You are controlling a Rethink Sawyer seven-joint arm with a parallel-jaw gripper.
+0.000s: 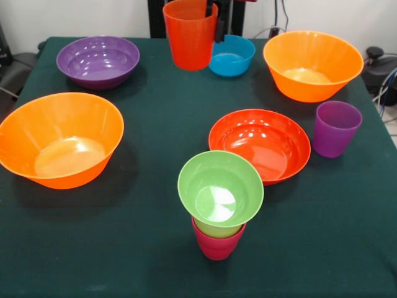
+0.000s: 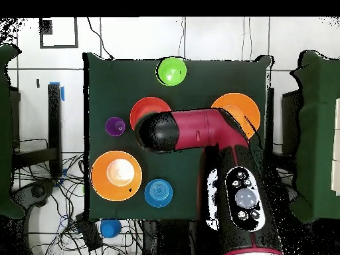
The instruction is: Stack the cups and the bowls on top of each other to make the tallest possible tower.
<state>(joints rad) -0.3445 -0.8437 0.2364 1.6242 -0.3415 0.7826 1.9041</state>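
While the gripper [image 1: 218, 28] hangs over the middle of the table with the orange-red cup [image 1: 190, 34] clamped by its rim, the tower [image 1: 219, 208] stands near the front edge. It is a crimson cup [image 1: 217, 245] with a lime green cup [image 1: 218, 230] and the small lime green bowl [image 1: 220, 188] on top. The purple cup [image 1: 335, 128] stands just beside the red-orange bowl [image 1: 260, 144].

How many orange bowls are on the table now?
2: one large orange bowl at the left side of the front view, the other orange bowl at the far right. None seems hidden.
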